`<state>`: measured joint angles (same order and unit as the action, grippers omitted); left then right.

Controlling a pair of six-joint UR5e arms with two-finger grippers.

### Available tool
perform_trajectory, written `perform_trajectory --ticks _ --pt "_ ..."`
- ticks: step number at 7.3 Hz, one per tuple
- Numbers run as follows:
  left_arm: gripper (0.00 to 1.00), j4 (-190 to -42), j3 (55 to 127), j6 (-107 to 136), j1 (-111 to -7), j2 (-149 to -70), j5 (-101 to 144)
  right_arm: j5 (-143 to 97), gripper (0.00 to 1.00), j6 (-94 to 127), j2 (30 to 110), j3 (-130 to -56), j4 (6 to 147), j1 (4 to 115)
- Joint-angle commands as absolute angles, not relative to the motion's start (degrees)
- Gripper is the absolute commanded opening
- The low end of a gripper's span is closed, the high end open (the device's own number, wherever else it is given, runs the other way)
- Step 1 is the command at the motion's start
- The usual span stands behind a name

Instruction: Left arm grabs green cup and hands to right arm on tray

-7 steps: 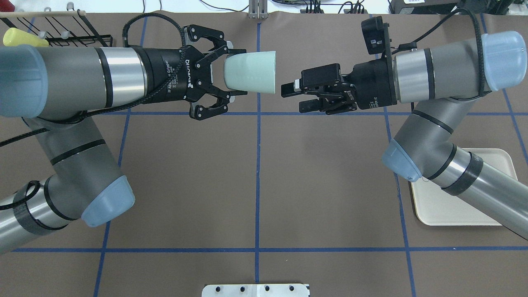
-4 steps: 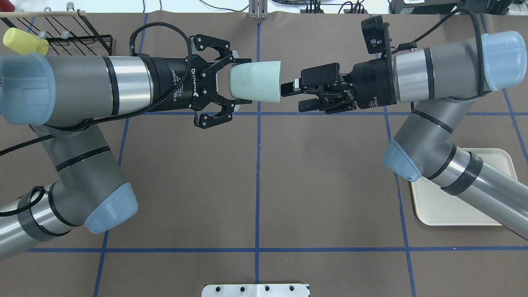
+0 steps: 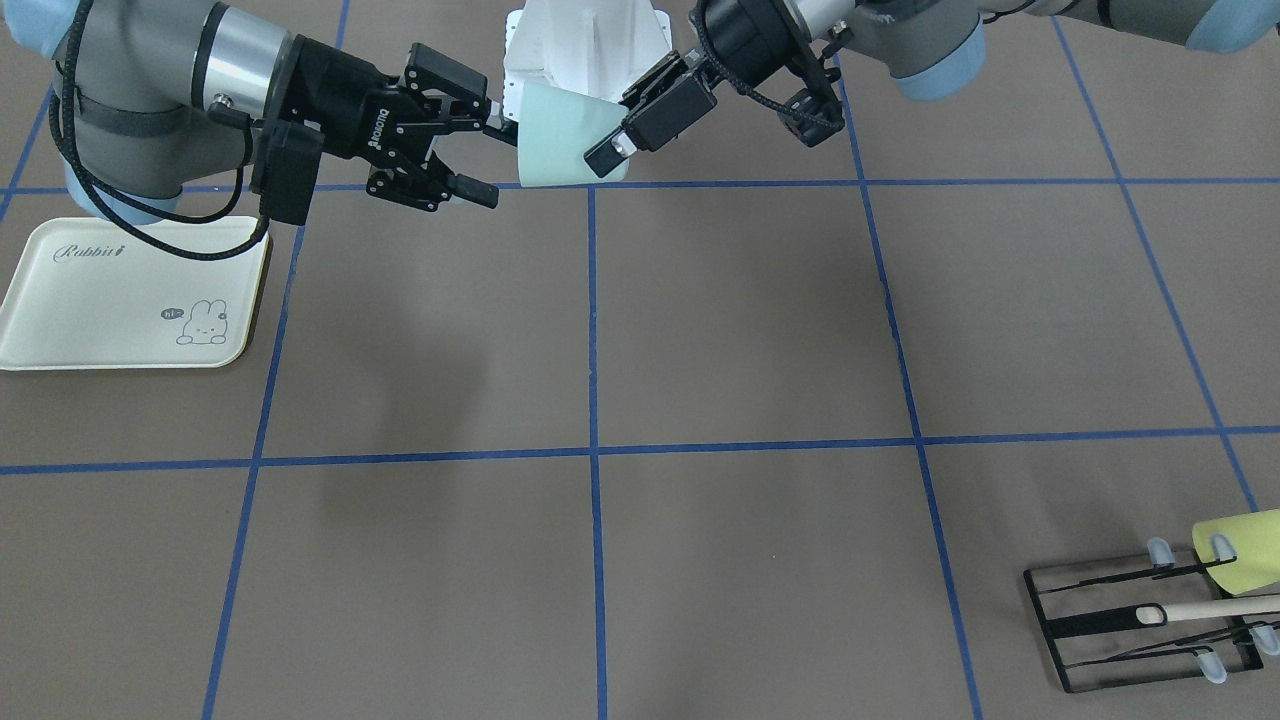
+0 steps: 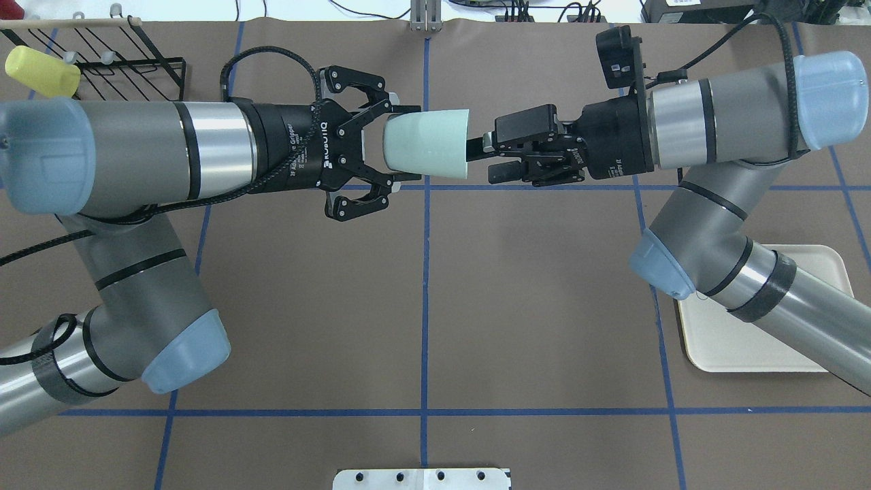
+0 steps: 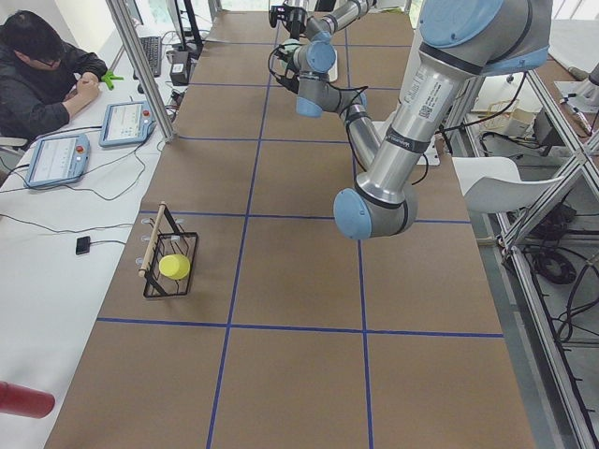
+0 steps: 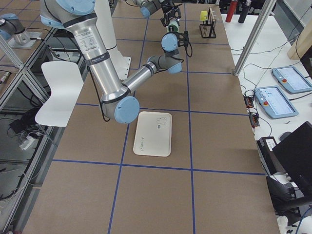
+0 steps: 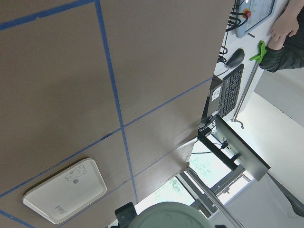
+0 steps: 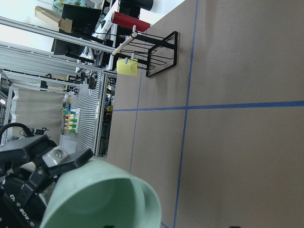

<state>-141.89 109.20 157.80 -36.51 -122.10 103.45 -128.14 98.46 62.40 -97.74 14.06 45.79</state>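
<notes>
One empty green cup point(image 4: 427, 144), clamped in left gripper point(image 4: 403, 144), right gripper point(image 4: 482, 162) spread apart.

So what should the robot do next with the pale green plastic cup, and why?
Probably the right arm's black two-finger gripper should move a little closer to the pale mint-green plastic cup. Its open fingers only just reach the cup's rim, while the left arm's black gripper is clamped on the cup's base.

I count two arms here: left arm point(image 4: 136, 156), right arm point(image 4: 721, 129). Two cups: green cup point(image 4: 427, 143), yellow cup point(image 4: 41, 71). One tray point(image 3: 120, 300), one wire rack point(image 3: 1100, 622), one seated person point(image 5: 42, 75).
</notes>
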Motion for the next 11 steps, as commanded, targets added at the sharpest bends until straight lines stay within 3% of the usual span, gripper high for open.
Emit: perform_trajectory --ticks 1,5,11 --pt "0.38 -142.12 109.07 158.03 -36.39 -122.08 103.45 -128.14 0.67 98.44 62.23 -97.73 14.06 45.79" --pt "0.39 -142.12 108.9 158.91 -34.63 -123.31 103.36 -128.14 0.63 98.52 61.79 -97.73 14.06 45.79" --pt "0.39 -142.12 108.63 158.91 -34.54 -123.22 103.36 -128.23 0.39 98.52 61.79 -97.82 13.97 45.79"
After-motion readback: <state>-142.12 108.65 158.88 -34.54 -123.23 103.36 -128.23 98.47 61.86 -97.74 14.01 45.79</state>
